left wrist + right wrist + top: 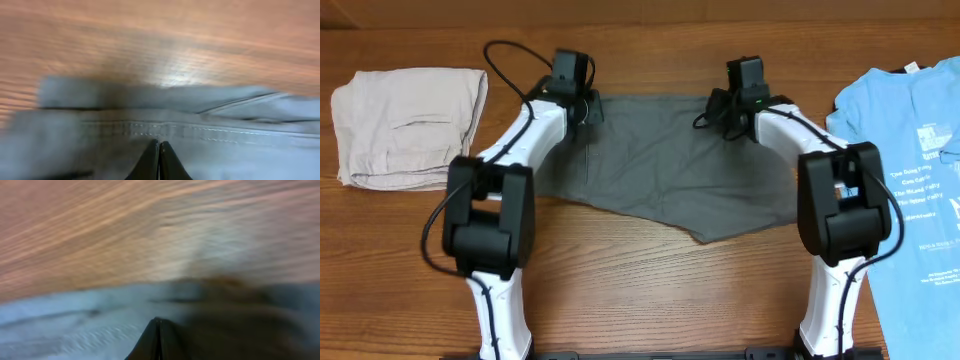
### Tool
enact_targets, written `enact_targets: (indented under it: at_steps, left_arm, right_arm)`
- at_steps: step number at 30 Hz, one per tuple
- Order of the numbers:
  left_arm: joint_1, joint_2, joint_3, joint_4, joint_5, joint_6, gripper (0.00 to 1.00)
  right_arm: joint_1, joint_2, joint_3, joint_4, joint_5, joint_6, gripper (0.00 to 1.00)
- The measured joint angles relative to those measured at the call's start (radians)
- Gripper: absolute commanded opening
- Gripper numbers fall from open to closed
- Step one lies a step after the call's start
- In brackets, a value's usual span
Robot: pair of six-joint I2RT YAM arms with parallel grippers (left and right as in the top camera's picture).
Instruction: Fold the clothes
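Grey shorts (670, 170) lie flat on the table (650, 290), long axis left-right. Near the far edge, inward of its 2 corners, left gripper (582, 108) and right gripper (725, 108) are closed, over the cloth; next pull likely toward the near hem.

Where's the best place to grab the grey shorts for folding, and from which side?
Pinch the dark-grey shorts at both corners of their far stitched edge, from above: they lie flat, and that seam gives a firm ridge. The left claw and right claw are shut inward of those corners.
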Motion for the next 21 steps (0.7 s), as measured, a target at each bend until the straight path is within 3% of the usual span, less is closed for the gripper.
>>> enact_targets:
  at_steps: [4, 10, 21]
  left_arm:
    - [-0.006, -0.128, 0.032, -0.031, 0.024, -0.002, 0.04]
    - [-0.058, -0.23, 0.075, -0.031, 0.111, -0.01, 0.05]
    - [-0.201, 0.095, 0.068, 0.116, 0.151, -0.011, 0.05]
  right_arm:
    - [-0.042, -0.113, 0.004, -0.147, 0.003, -0.018, 0.04]
    - [-0.102, -0.226, 0.027, -0.2, 0.009, -0.027, 0.04]
    - [-0.119, -0.05, 0.013, -0.145, 0.02, -0.033, 0.04]
